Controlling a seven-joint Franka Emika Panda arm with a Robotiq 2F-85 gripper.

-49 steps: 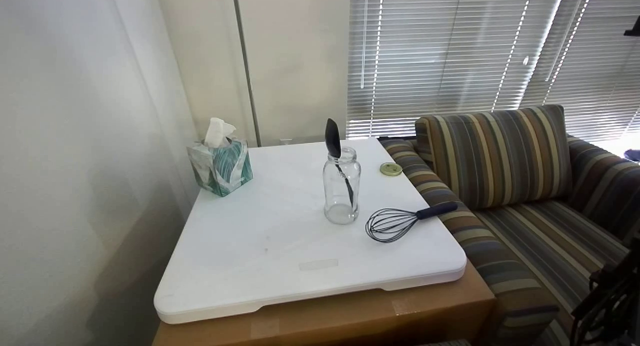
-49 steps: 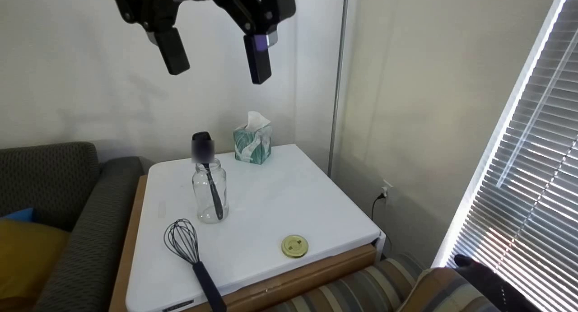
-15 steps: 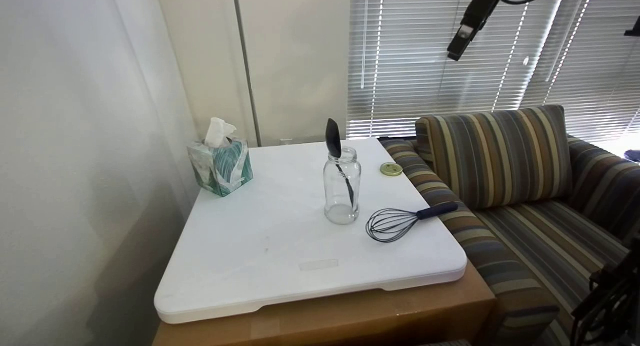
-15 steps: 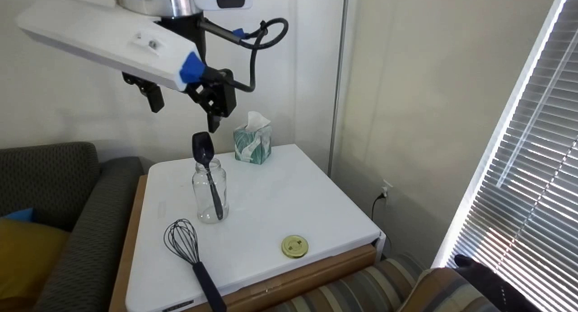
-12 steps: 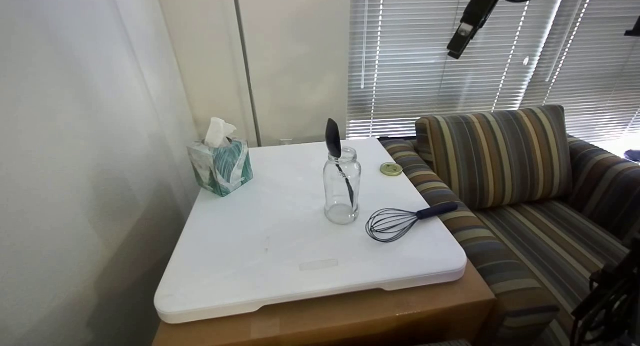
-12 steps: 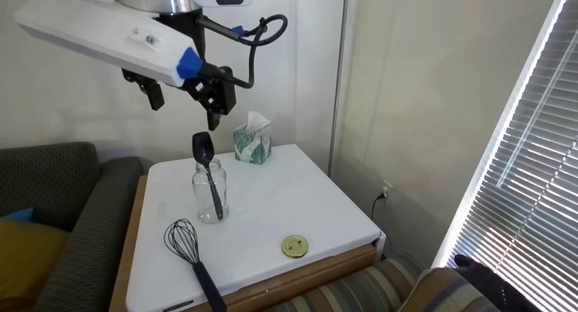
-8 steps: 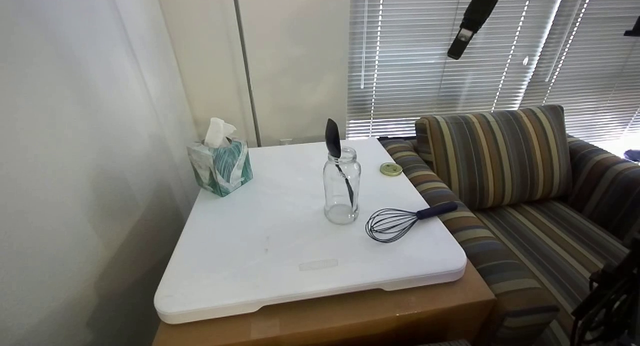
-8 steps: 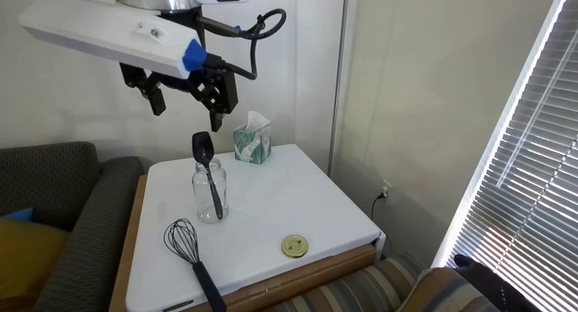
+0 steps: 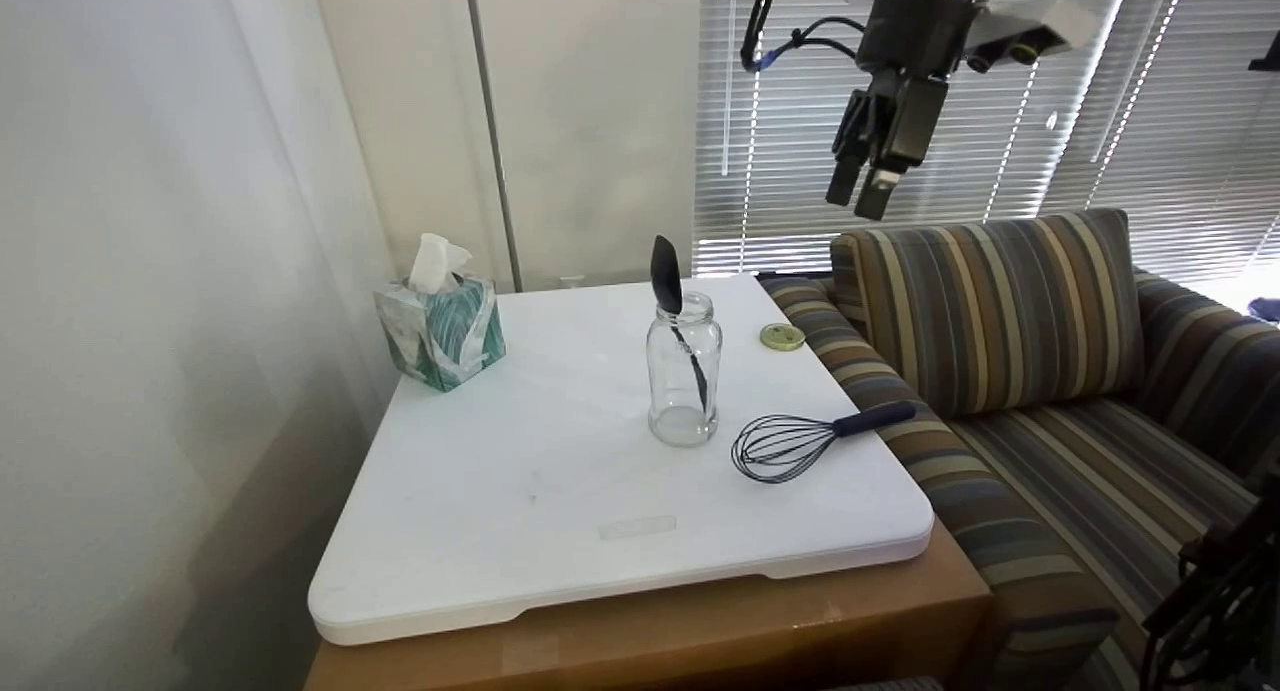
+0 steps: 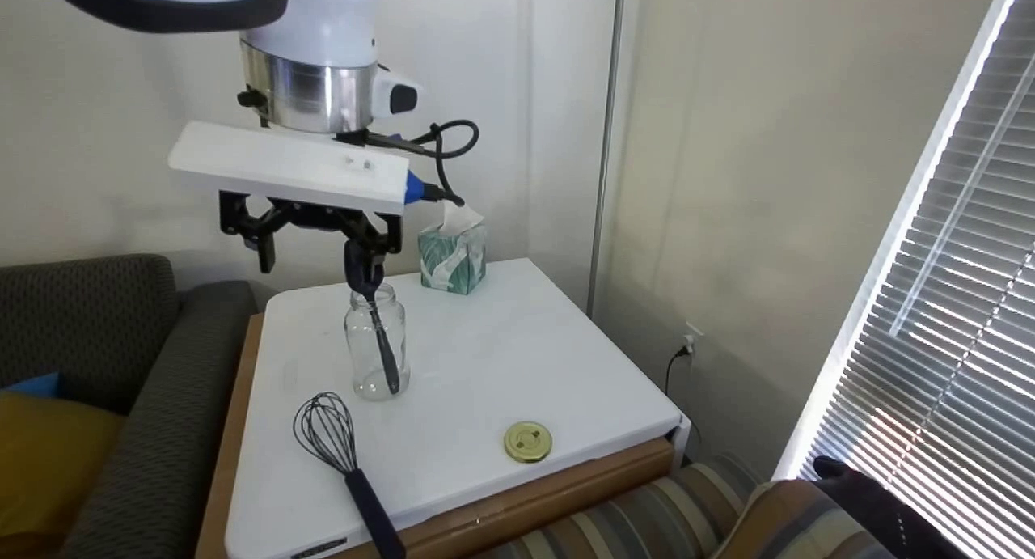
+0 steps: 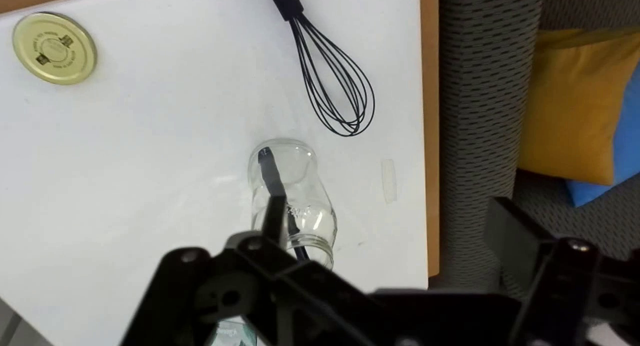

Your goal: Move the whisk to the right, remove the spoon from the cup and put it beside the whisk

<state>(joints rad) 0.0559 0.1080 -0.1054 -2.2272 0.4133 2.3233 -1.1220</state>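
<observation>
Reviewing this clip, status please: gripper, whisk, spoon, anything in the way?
Gripper open, nothing held. Whisk on table, handle overhanging the edge. Spoon leaning in cup. Cup close beside whisk, might get in the way.

In an exterior view, cup stands on tabletop just R of ctr, spoon leaning in it, bowl end up past the rim. Just R of cup, w/ a gap btwn, lies whisk, handle jutting over tabletop's R edge twd armchair; lid lies behind whisk nr same edge, tissue box at back L.
</observation>
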